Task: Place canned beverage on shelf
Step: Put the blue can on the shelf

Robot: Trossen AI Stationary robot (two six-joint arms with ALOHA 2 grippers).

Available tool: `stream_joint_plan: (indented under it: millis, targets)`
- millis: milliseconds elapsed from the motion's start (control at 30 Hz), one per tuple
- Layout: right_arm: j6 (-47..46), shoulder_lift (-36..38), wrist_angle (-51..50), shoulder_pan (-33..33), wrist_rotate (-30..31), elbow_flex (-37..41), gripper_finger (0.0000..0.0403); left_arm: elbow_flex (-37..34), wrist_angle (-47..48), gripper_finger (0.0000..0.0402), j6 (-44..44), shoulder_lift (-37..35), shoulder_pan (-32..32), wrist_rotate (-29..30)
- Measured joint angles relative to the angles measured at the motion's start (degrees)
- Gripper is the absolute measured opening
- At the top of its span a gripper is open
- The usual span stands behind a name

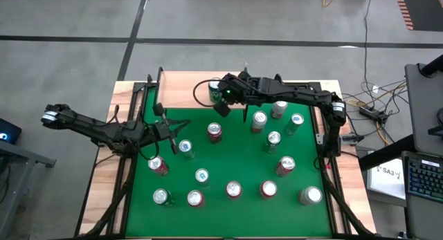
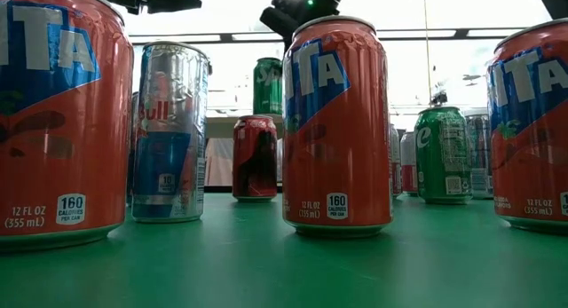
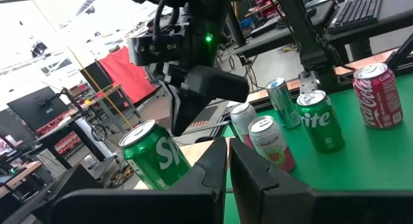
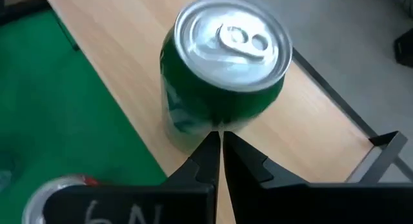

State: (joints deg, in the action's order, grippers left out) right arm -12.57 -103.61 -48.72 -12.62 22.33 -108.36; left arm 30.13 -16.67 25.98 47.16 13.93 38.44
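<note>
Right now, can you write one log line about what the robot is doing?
green can: upright on shelf | right gripper: shut, empty, beside can | left gripper: shut, empty, over table

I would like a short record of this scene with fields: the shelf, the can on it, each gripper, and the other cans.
shelf: light-wood board at the far edge of the green table
can on shelf: one green can, upright, apart from the right gripper
right gripper: shut, empty, just beside the green can
left gripper: shut, empty, over the table's left part
other cans: many upright on the table, among them a red can
</note>
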Motion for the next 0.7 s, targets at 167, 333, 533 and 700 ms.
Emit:
stream_joint_plan:
  millis: [167,333,533,700]
  targets:
    - [1.30,0.76,-4.24,-0.91,-0.60,0.07,0.0013,0.00,0.00,0.0003,-0.46,0.00,0.00,0.00]
    - [4.12,2.77,-3.46,-3.86,-7.22,0.76,0.0009,0.00,0.00,0.0003,-0.59,-0.07,0.00,0.00]
    - [7.64,8.99,5.02,-5.79,-9.96,9.88,0.0009,0.00,0.01,0.0003,-0.82,-0.11,0.00,-0.01]
    - [7.73,16.24,20.46,-6.68,-10.93,23.39,0.0009,0.00,0.00,0.0003,-0.98,-0.13,0.00,-0.02]
